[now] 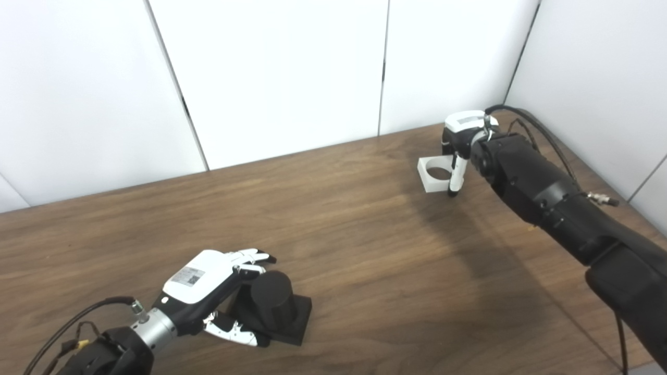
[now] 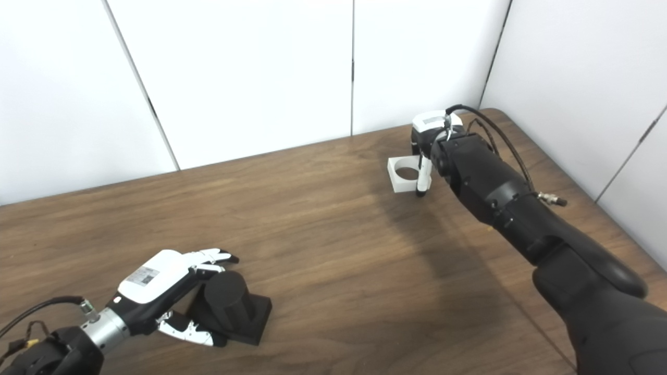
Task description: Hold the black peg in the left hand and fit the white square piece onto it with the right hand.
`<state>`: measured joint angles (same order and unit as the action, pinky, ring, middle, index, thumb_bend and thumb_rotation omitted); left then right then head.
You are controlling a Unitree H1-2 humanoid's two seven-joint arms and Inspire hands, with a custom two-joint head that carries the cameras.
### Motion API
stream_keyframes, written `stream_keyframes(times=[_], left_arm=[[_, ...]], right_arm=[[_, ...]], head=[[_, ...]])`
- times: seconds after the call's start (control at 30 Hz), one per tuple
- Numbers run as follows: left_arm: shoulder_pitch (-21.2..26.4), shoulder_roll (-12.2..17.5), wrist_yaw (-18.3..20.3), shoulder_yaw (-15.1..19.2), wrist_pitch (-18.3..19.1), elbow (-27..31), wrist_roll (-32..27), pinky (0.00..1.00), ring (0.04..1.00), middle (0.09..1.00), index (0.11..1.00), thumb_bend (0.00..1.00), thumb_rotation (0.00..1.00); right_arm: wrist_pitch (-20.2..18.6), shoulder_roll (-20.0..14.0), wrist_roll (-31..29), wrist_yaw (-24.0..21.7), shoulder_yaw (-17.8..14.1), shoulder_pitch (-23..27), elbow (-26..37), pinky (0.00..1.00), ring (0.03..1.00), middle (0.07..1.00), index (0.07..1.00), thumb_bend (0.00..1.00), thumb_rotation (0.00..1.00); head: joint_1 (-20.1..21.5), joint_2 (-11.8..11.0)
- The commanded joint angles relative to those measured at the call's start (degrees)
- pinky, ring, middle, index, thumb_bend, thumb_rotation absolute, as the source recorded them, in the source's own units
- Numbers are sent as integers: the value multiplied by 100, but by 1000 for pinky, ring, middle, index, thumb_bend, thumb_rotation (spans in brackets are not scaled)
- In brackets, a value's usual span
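Black peg (image 1: 272, 302) stands on its square base at the near left of the table (image 1: 365, 250), the left hand (image 1: 208, 284) beside it with fingers (image 1: 255, 256) spread around the cylinder, not clenched. Far right, the white square piece (image 1: 433, 174) lies flat, the right hand (image 1: 461, 140) over its edge; whether it grips, I cannot tell.
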<state>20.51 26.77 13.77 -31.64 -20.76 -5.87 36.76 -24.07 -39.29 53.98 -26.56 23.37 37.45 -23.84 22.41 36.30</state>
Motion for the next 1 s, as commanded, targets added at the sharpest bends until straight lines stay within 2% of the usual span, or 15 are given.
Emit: stream_keyframes(times=[0.0,0.23,0.4,0.53,0.73,0.97], left_arm=[[-162,234,405,-116,38,-149,315,799,894,873,491,524,63],[-149,184,437,-105,75,-175,248,795,893,880,491,524,63],[-122,171,468,-117,92,-185,279,802,899,884,491,524,63],[-82,138,557,-128,159,-184,267,804,903,887,491,524,64],[-7,-2,638,-173,265,-254,344,817,914,894,491,524,65],[93,-157,726,-223,464,-290,470,815,925,904,491,524,67]], right_arm=[[13,-162,-29,98,-74,-36,-11,774,810,732,484,518,133],[116,-185,-125,255,-153,-113,133,864,852,769,488,519,140],[347,-170,-292,480,-317,-180,367,814,817,747,487,522,140],[560,-203,-500,439,-429,-202,861,763,807,752,481,521,132],[724,-241,-832,222,-640,-282,1679,817,819,762,479,520,125],[1030,-289,-1138,-75,-780,-350,2545,787,808,752,481,521,126]], head=[[2,6],[-101,54],[-229,109],[-480,194],[-1028,351],[-1511,511]])
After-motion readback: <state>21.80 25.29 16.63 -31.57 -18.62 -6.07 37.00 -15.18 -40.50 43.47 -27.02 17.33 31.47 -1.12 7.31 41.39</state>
